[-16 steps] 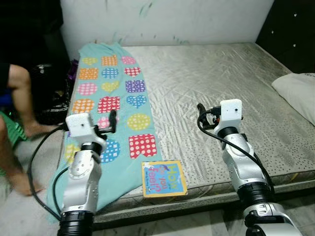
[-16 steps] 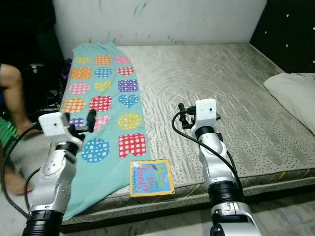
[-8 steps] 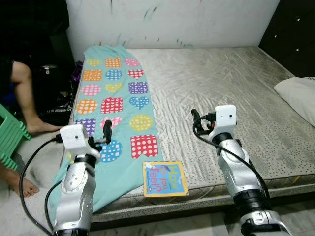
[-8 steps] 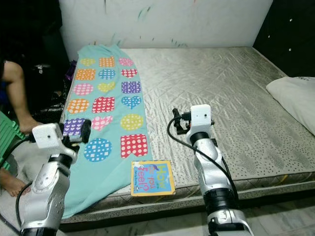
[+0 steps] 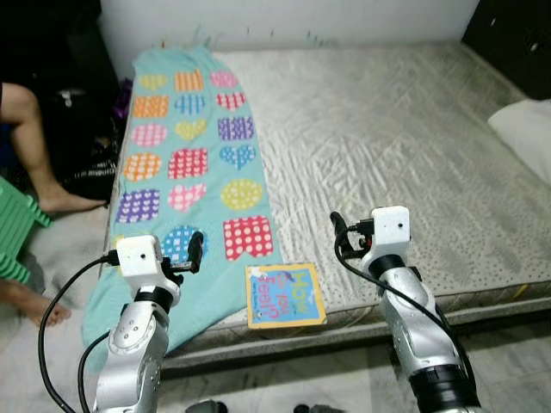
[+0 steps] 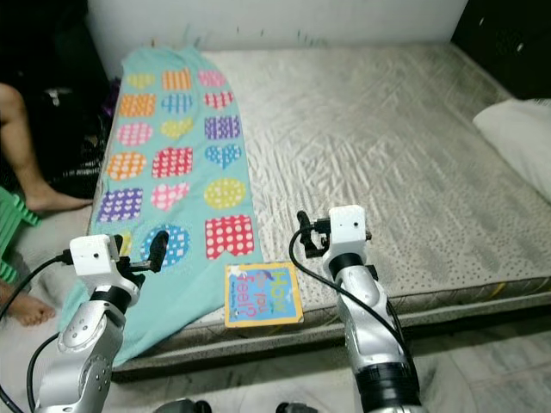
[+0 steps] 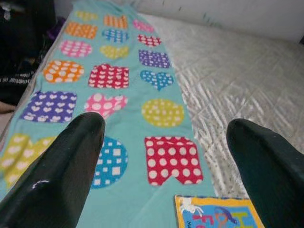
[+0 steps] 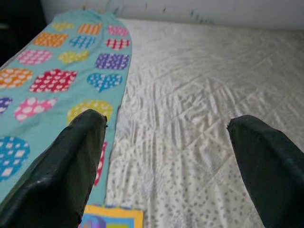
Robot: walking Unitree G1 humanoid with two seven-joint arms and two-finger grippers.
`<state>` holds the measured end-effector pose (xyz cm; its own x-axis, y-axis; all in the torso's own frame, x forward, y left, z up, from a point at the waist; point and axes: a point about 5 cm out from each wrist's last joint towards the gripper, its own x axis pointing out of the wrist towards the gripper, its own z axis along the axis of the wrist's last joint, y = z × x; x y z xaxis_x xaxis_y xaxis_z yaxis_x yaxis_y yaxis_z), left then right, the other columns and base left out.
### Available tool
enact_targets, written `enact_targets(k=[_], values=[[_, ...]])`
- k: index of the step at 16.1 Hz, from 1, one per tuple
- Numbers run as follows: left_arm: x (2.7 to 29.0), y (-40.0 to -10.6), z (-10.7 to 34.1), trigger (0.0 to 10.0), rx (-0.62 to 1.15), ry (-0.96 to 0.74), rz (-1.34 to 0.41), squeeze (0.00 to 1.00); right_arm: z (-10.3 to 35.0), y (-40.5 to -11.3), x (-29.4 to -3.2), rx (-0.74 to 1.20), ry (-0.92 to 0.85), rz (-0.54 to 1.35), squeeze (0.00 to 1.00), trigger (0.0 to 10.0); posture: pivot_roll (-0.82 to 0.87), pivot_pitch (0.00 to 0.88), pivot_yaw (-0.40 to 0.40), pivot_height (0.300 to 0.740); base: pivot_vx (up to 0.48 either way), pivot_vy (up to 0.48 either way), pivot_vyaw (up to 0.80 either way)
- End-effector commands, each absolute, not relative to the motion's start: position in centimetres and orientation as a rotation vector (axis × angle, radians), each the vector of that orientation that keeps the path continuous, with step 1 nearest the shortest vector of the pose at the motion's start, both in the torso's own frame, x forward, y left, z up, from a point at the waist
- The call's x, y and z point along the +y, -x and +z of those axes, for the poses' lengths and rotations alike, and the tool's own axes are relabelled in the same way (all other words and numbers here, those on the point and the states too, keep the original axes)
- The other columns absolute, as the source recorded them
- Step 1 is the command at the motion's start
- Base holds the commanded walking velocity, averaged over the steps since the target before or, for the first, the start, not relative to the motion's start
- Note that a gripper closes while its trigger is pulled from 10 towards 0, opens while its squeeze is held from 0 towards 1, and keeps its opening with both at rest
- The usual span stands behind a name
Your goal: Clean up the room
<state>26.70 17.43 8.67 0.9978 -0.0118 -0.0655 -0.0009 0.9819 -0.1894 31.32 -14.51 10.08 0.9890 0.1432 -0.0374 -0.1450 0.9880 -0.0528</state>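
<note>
Left eye view listed a bed (image 5: 413,129) carrying a teal patterned blanket (image 5: 185,163) along its left side, a yellow picture book (image 5: 284,295) at the near edge touching the blanket's corner, and a white pillow (image 5: 525,129) far right. Left gripper (image 7: 166,156) hovered over the blanket, right gripper (image 8: 166,156) over bare mattress beside the book; both had jaws spread, holding nothing. A person's legs (image 5: 34,163) and green stool (image 5: 15,241) stood at left.

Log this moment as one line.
left gripper: open, over blanket | right gripper: open, over mattress | book: at bed edge, untouched | pillow: far right
</note>
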Motion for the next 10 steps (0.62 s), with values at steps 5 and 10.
enact_targets(k=[5, 10], values=[[17.12, -26.65, 9.11, 10.0, 0.067, 0.175, -0.03, 0.0, 10.14, -30.85, -14.17, 0.054, 0.05, 0.157, 0.0, 10.0, -0.05, 0.208, 0.003, 0.688, 0.0, 0.0, 0.0], [17.43, -27.13, 9.55, 10.0, 0.05, 0.159, -0.012, 0.0, 10.27, -31.42, -13.79, 0.053, 0.045, 0.167, 0.0, 10.0, -0.04, 0.175, 0.001, 0.688, 0.0, 0.0, 0.0]])
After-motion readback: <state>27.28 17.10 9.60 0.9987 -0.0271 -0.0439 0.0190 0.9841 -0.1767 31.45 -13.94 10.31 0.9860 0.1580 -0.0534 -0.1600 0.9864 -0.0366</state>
